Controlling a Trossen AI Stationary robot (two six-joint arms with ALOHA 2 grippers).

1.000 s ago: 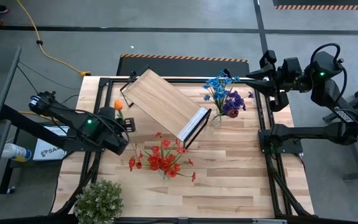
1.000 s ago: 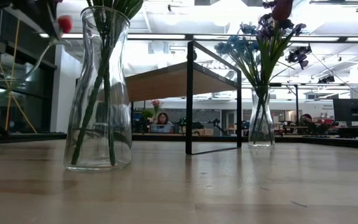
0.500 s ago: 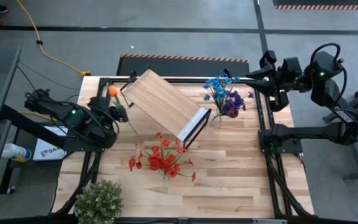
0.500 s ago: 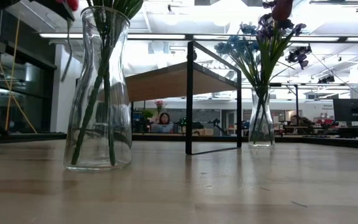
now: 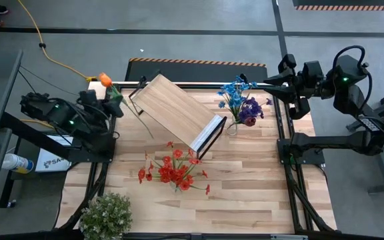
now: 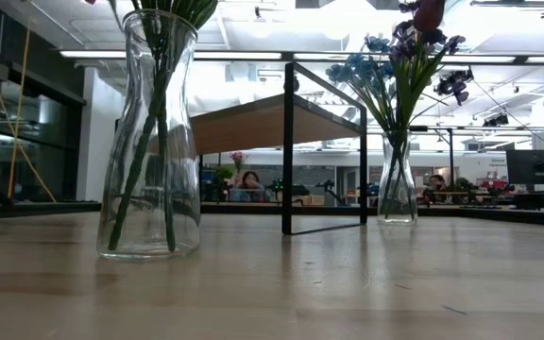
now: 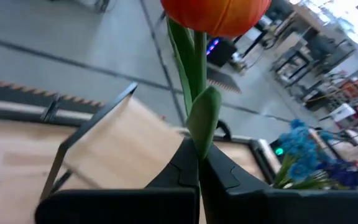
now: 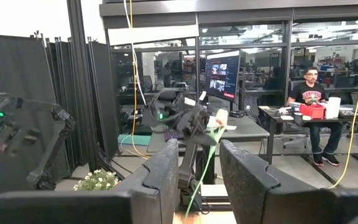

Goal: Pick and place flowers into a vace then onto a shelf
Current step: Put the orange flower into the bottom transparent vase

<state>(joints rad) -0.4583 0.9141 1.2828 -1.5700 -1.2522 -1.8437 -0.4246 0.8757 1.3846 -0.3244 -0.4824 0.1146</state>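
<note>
Since that orange flower (image 5: 105, 79) looks light and floppy, with a thin wiry stem, the left gripper (image 5: 114, 99) pinching it tight high on the stem, held up by the shelf's (image 5: 175, 111) corner, seems right. Right gripper (image 5: 280, 81) parks at the table's far edge, fingers apart, holding nothing.

arms: I am showing two matte black jointed arms (image 5: 65, 123) with bulky round housings
lights: small green lamps are glowing on my joints
cables: a black cable is looping over my right arm (image 5: 349, 83)
fingers: my fingers (image 8: 160, 171) are looking dark, flat and blocky
</note>
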